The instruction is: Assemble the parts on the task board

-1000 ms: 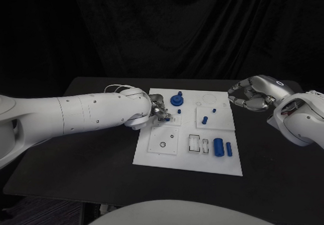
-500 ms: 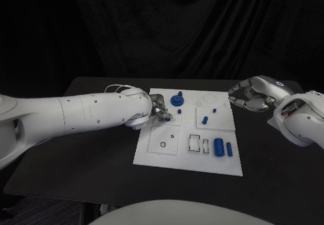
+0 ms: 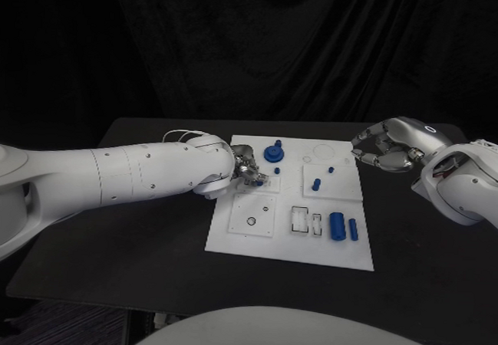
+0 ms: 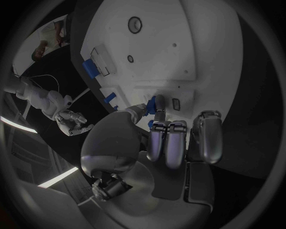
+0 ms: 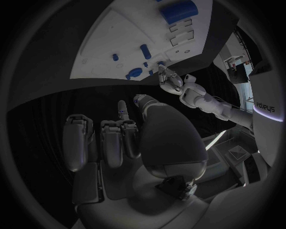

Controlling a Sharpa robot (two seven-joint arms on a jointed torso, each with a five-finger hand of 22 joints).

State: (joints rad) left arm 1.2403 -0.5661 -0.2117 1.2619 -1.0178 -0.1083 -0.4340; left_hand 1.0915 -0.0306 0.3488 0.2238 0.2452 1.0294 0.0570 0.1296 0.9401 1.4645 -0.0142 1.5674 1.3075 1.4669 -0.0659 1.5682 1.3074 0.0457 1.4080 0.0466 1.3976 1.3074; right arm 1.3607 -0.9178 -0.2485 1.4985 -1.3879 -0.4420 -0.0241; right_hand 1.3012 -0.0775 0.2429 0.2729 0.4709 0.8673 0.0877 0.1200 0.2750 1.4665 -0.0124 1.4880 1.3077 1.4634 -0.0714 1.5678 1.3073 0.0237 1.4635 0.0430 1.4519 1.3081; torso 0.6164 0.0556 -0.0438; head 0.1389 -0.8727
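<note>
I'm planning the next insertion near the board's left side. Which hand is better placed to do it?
Left. The left hand is already over the task board, pinching a small blue part at its surface. The right hand hangs off the board's far right corner, fingers curled on nothing.

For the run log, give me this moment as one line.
left hand: pinching small blue part at task board | right hand: curled, holding nothing, off board

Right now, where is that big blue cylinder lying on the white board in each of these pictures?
Head view: the big blue cylinder lies near the white board's front right part.
Left wrist view: it sits at the board's far edge.
Right wrist view: it is at the circle's upper rim.
Shared landmark: the blue round knob.
</note>
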